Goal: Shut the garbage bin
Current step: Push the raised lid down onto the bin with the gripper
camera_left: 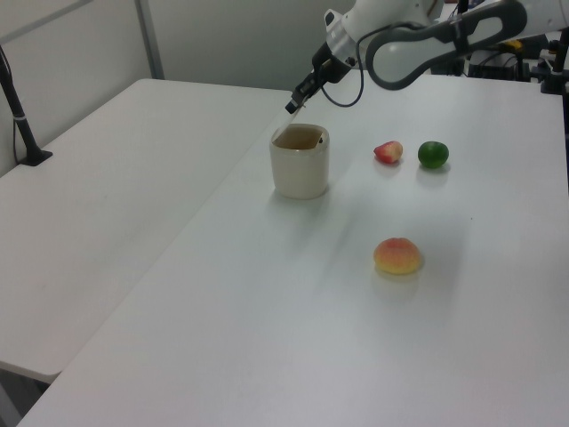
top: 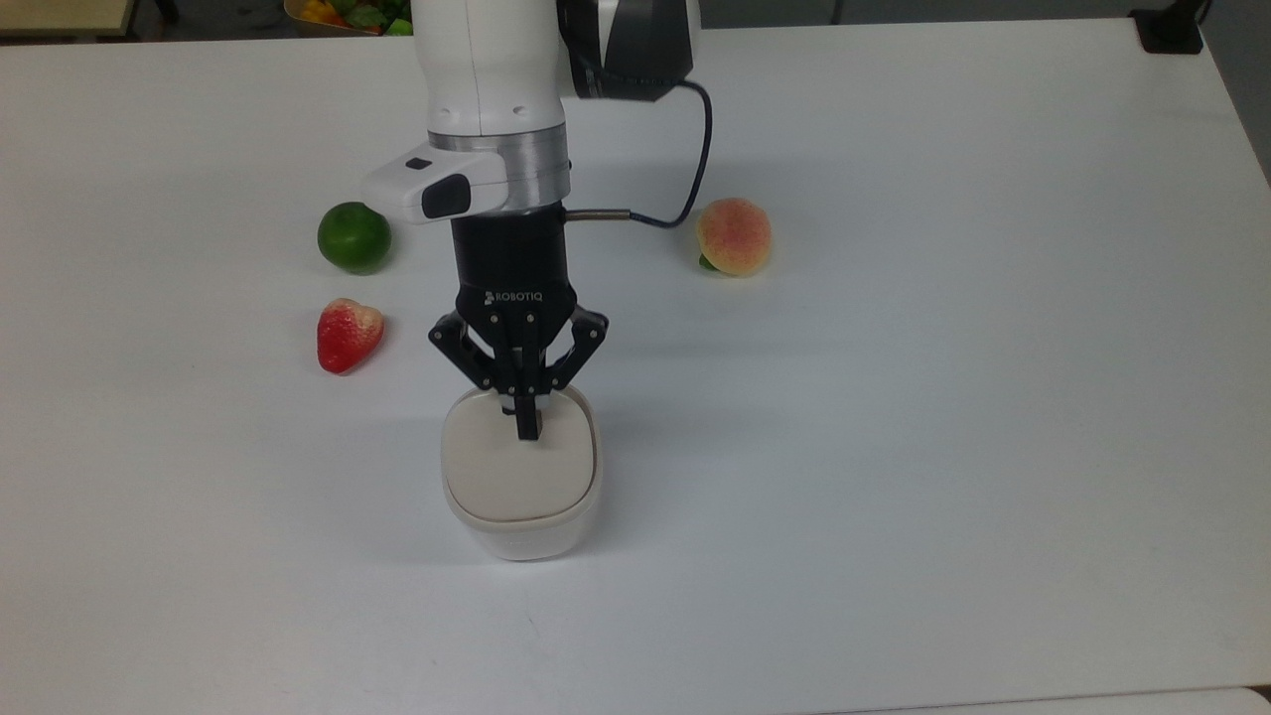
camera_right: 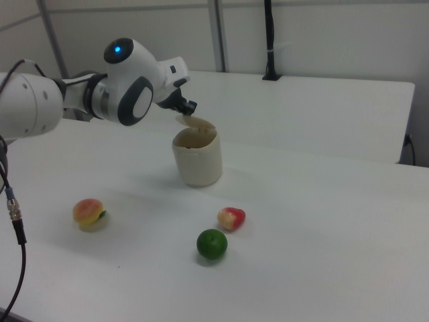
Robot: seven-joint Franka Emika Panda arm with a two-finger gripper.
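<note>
Off-white garbage bin (top: 520,516) stands on the white table (top: 943,397), its beige lid (top: 516,467) tilted partly down. Above its rim the gripper (top: 527,429) hangs with fingers pressed together, strawberry (top: 347,334) nearby.

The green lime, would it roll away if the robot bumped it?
Probably yes. The lime looks round and smooth, sitting loose on the flat white table with nothing touching it. It looks like a small fruit, so even a light push would likely send it rolling.
</note>
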